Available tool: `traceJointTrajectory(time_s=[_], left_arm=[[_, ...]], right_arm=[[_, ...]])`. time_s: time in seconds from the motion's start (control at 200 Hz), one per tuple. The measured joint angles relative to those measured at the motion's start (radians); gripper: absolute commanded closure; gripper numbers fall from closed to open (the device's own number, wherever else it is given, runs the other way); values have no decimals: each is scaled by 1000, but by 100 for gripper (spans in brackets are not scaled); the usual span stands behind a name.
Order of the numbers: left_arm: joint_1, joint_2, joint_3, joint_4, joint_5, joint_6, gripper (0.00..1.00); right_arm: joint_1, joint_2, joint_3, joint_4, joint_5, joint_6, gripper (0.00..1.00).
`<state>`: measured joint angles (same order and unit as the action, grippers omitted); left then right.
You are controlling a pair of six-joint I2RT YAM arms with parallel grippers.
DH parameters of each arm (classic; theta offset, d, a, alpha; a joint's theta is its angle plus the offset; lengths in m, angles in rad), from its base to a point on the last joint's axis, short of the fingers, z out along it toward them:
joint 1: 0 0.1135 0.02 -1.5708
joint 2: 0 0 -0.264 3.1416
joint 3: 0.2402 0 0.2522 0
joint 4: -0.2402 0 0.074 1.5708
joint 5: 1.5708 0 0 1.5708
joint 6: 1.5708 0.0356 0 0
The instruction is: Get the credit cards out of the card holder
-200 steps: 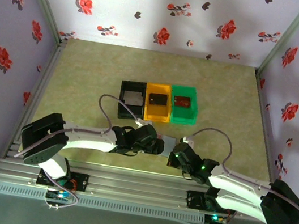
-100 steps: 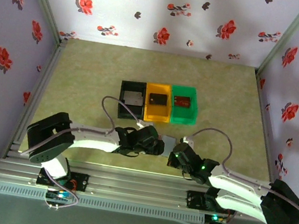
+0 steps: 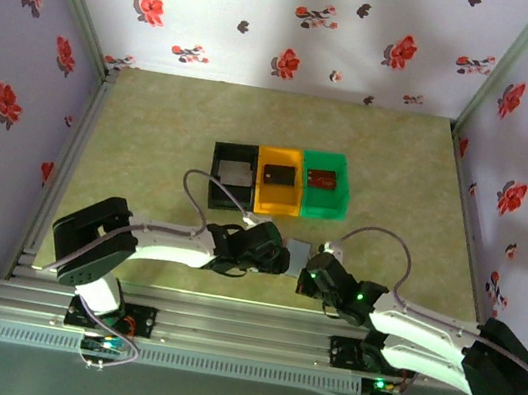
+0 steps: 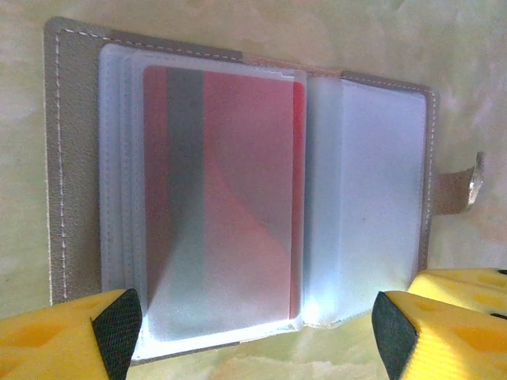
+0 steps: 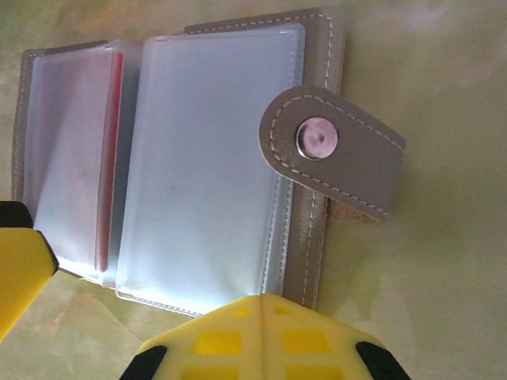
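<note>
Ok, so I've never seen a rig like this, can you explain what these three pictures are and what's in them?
These are two robot arms bolted to a table. The wide picture looks down from above. The other two come from a camera on each wrist, so the yellow shapes are gripper fingers. Between the arms lies an open grey card holder with clear sleeves, one showing a red card. Behind it stand a black bin, an orange bin and a green bin. The left gripper is open, spread wide over the holder. The right gripper is closed at the holder's edge, near its snap tab.
</note>
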<state>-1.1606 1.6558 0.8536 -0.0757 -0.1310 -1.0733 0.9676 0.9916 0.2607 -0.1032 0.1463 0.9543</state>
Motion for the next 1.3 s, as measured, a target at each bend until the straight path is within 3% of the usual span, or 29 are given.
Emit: traceJointTrajectory(time_s=[1.3], left_arm=[[-24, 45, 62, -93, -68, 37, 29]], right_arm=[[0, 0, -1, 0, 0, 0, 99]])
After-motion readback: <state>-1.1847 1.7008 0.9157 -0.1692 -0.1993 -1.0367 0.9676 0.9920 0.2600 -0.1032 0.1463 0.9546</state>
